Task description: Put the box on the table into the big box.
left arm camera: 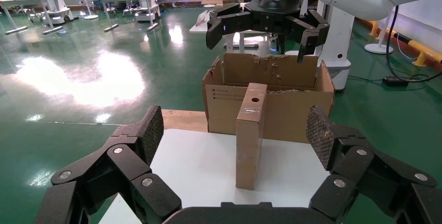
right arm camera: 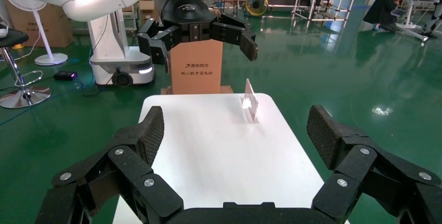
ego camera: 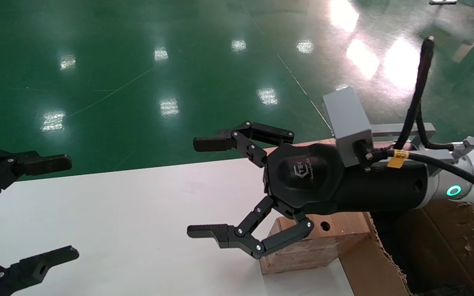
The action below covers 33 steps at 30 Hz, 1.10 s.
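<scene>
Above box (ego camera: 319, 242), right pincer (ego camera: 198, 188) open.

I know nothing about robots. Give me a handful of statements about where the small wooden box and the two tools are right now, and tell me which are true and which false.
1. The box stands on the table, beside the big box. True.
2. The right tool grips the box. False: its fingers are spread open and nothing is between them.
3. The box is already inside the big box. False: it is on the table, outside the carton.
4. The left tool is open and holds nothing. True.
5. The box has a round hole in one face. True.
</scene>
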Motion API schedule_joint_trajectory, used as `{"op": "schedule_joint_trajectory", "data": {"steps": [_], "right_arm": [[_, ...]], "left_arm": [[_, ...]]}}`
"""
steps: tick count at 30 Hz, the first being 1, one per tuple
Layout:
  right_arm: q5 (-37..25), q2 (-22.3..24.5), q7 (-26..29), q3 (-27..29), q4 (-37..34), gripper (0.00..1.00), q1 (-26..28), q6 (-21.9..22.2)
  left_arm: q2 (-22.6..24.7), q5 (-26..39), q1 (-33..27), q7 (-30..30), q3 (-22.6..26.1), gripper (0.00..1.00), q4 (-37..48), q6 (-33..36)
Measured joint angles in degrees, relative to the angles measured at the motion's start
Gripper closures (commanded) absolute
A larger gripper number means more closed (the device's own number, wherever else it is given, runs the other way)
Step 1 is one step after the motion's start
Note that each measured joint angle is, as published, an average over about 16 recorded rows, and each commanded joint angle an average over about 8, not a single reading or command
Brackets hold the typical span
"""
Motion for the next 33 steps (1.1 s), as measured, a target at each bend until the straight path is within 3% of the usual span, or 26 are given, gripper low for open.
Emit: {"op": "schedule_joint_trajectory", "data": {"steps": [18,33], "right_arm": [[-0.5,0.3,0.2,-0.2,-0.1,0.00,0.1,-0.2],[-6.9,5.3,-0.2,-4.0,-4.2,0.00,2.2,-3.9]], "left_arm": [[0.0,0.0,0.0,0.0,0.0,0.00,0.0,0.0],[0.0,0.0,0.0,0.0,0.0,0.00,0.0,0.0]]}}
